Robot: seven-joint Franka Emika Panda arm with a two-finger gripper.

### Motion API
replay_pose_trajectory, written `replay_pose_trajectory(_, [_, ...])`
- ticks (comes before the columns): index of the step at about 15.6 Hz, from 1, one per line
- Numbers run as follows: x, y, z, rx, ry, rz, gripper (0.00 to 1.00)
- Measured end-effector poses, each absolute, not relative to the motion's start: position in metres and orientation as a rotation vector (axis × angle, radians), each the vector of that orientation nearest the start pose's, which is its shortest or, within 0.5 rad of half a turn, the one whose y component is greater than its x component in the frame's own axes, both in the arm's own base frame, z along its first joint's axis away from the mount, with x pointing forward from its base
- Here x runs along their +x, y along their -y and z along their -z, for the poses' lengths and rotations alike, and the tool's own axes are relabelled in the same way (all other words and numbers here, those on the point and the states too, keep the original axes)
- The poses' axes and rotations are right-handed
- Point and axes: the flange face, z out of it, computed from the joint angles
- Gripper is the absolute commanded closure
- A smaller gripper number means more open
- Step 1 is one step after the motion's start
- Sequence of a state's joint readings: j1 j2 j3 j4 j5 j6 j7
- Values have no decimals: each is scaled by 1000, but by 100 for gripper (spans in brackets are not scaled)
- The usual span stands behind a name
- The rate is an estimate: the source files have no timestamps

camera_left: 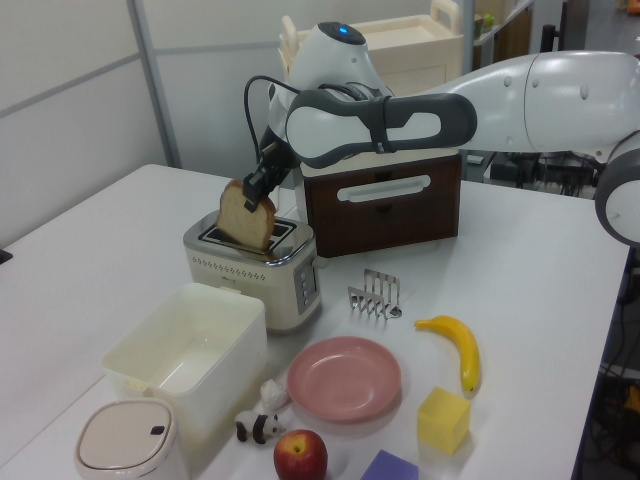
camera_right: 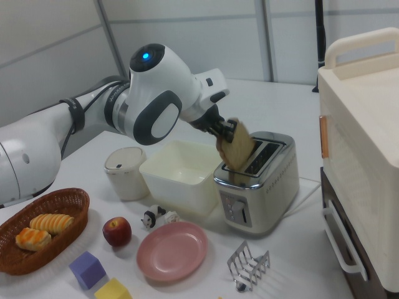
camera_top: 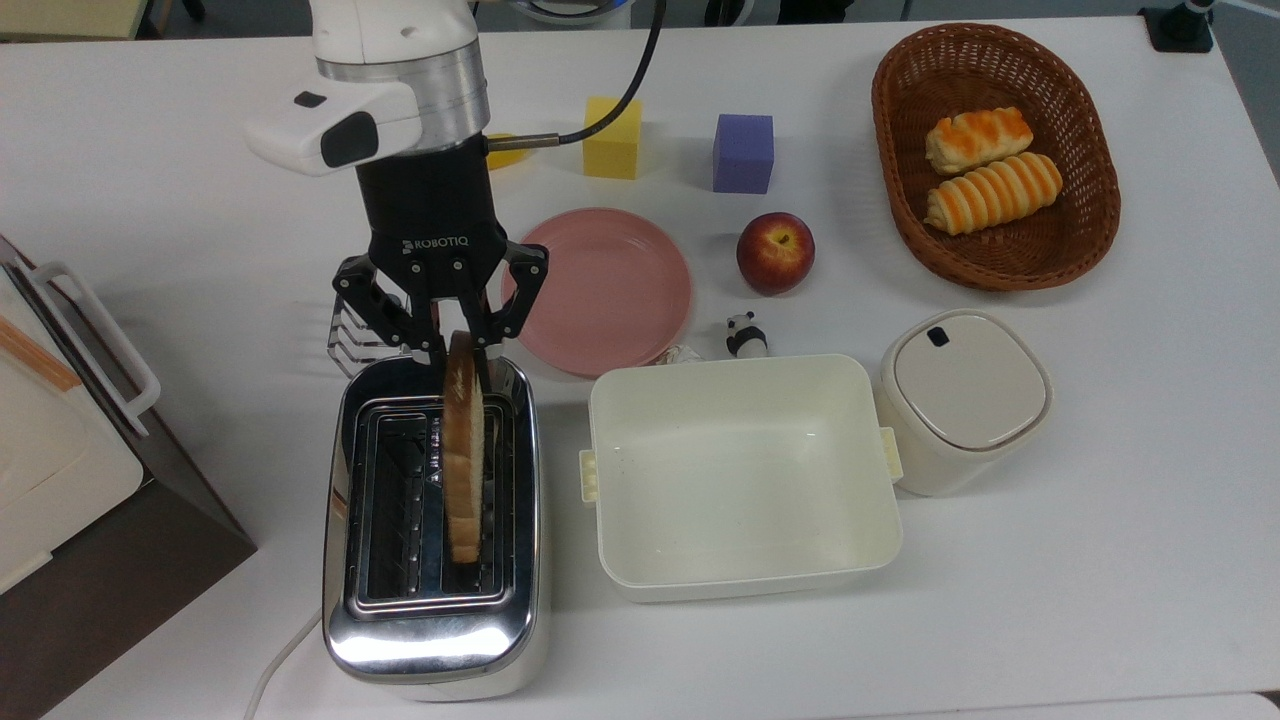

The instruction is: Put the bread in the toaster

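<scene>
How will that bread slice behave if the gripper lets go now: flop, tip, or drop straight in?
The bread stays flat though the gripper pinches only its top edge, so it is probably stiff enough not to flop. Its lower edge sits in a slot of the toaster, so it likely drops in, perhaps leaning against the grille.

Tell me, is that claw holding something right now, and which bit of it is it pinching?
Yes. The gripper pinches a slice of bread by its top edge, at the corner nearest the arm.
</scene>
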State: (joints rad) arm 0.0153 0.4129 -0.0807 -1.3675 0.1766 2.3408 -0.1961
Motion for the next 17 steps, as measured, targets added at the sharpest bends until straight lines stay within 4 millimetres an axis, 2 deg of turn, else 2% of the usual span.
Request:
replay_pose_trajectory(1, [726,33,-546,-2962,89,869,1])
replay_pose_trajectory(9, [724,33,-542,-2969,91,832,0])
replay_pose_trajectory(13, [713,29,-537,-2993,108,641,0])
replay_pose_trajectory(17, [685,23,-552,-3066,106,382,0])
